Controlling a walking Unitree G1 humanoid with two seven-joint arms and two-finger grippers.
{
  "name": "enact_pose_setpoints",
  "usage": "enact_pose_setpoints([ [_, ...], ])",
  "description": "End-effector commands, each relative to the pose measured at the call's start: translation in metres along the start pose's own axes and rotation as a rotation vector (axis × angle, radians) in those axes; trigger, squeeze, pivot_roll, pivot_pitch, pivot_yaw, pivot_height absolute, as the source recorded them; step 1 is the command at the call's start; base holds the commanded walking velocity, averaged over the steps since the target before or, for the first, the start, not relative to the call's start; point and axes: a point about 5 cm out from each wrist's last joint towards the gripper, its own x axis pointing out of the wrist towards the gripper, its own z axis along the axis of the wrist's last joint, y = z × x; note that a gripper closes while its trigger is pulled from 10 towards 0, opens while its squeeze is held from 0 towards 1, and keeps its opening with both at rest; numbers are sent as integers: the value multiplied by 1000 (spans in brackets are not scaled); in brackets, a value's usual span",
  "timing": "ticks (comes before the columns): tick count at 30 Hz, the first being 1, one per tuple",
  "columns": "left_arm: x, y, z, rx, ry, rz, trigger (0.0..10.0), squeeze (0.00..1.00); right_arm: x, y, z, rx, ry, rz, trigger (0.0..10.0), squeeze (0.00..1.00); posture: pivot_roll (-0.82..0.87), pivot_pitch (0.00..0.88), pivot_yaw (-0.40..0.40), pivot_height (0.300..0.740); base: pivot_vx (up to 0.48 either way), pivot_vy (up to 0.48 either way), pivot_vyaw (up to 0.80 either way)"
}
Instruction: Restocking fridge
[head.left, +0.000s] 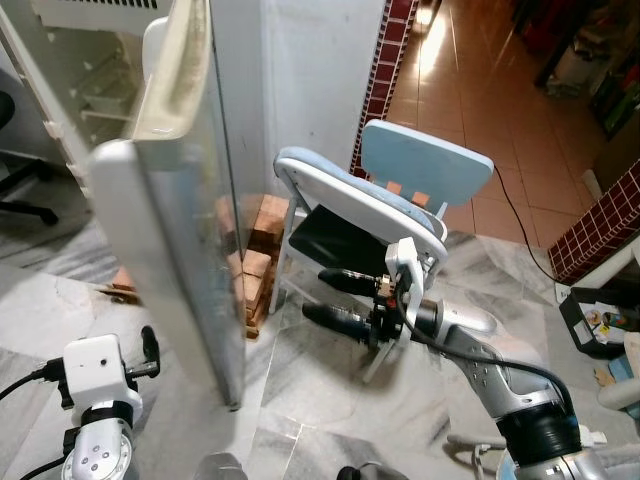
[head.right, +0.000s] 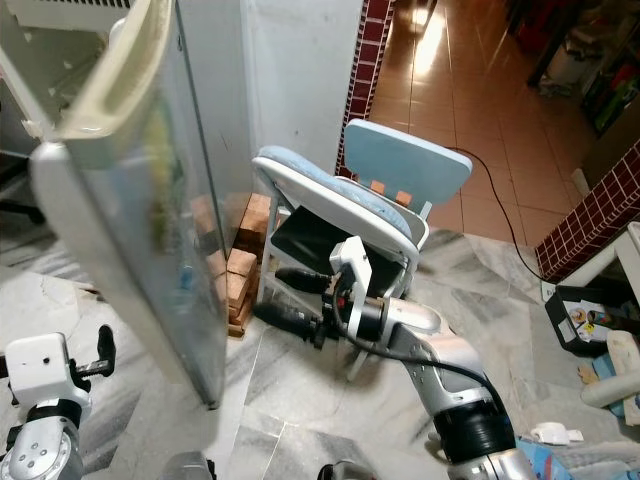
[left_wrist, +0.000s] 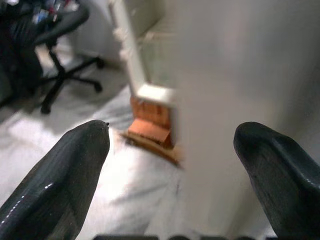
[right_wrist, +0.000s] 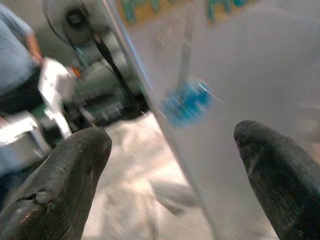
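**Both arms raised beside the open fridge door**

Head views: the fridge door stands open, edge-on, ahead of the robot. The right gripper reaches forward with elbow bent, jaws spread and empty, fingers pointing at the door's outer face, in front of a pale blue chair. The left gripper sits low beside the door's near edge.

Left wrist view: jaws wide, holding nothing, the door edge between the fingers.

Right wrist view: jaws wide, the door's shiny face ahead.
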Motion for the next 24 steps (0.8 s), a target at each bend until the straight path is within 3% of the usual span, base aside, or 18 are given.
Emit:
enact_pose_setpoints([
  [1, -2, -3, 4, 27, -28, -19, 10000, 0, -2, -1, -4, -60, 33, -50, 10000, 0, 109, 64, -48, 740, 0, 0, 0],
  [9, -3, 1, 5, 7, -30, 18, 10000, 0, 5, -15, -7, -146, -59, -366, 10000, 0, 105, 61, -50, 740, 0, 91, 0],
  [14, 0, 7, 7, 13, -47, 38, 10000, 0, -8, -31, 2, -217, -161, -692, 10000, 0, 104, 53, -52, 740, 0, 480, 0],
  [24, 6, 5, 15, 87, -97, -26, 10000, 0, -31, -44, -2, -211, -186, -902, 10000, 0, 85, 42, -46, 740, 0, 480, 0],
])
